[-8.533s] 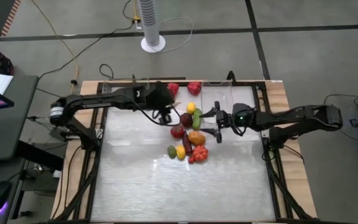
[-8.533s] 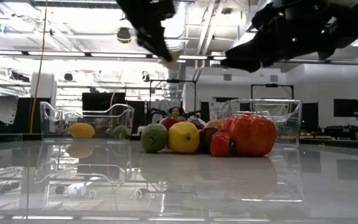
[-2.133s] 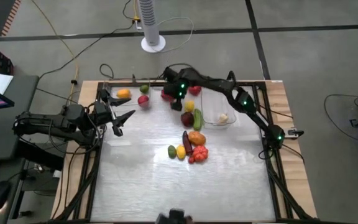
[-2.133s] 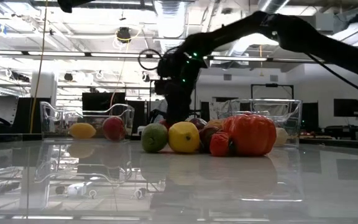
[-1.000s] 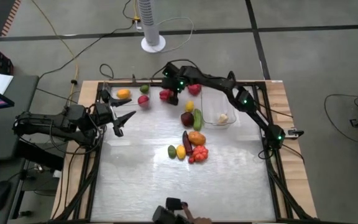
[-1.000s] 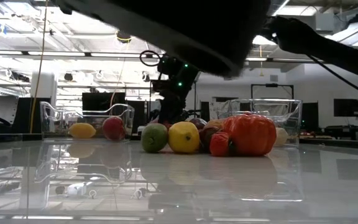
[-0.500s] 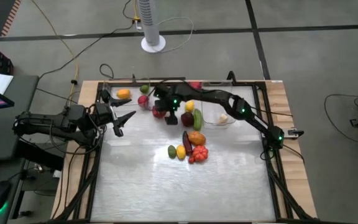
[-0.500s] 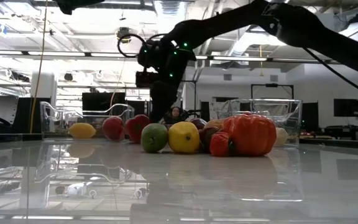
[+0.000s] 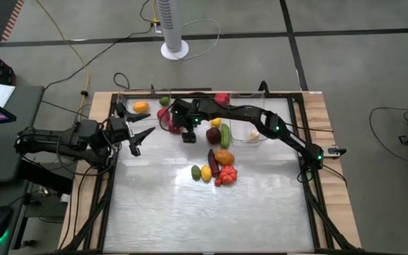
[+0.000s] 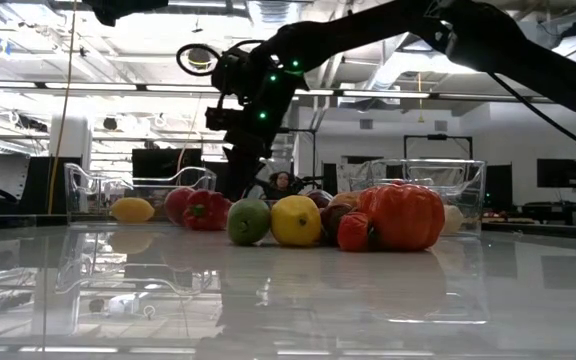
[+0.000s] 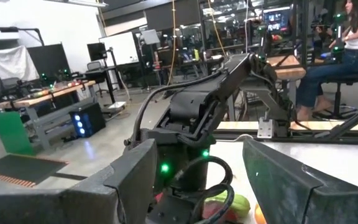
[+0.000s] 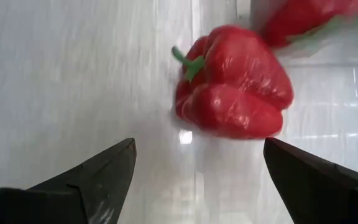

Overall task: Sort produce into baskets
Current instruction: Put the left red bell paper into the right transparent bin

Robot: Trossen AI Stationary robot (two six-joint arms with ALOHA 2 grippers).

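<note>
A red pepper (image 12: 232, 87) (image 9: 169, 125) lies on its side on the table, just off the left basket's (image 9: 142, 99) near right corner. My right gripper (image 12: 197, 143) (image 9: 181, 128) hangs open over the table, slanting down, with its fingers short of the pepper and clear of it. The left basket holds an orange (image 9: 141, 107), a lime (image 9: 164, 101) and a red fruit (image 9: 163, 113). The right basket (image 9: 259, 139) holds a garlic (image 9: 253, 132). My left gripper (image 9: 142, 136) waits open and level at the table's left side.
A pile of produce lies mid-table: lemon (image 9: 217, 122), dark red fruit (image 9: 213, 134), cucumber (image 9: 225, 134), orange piece (image 9: 224, 157), eggplant (image 9: 213, 165), lime (image 9: 195, 171), lemon (image 9: 205, 173), red peppers (image 9: 227, 176). Another red pepper (image 9: 222, 98) lies at the far edge. The near half of the table is bare.
My right gripper has swung from the far edge between the baskets toward the table's left and near edges. The red pepper has slid along the table with it, ending beside the left basket.
</note>
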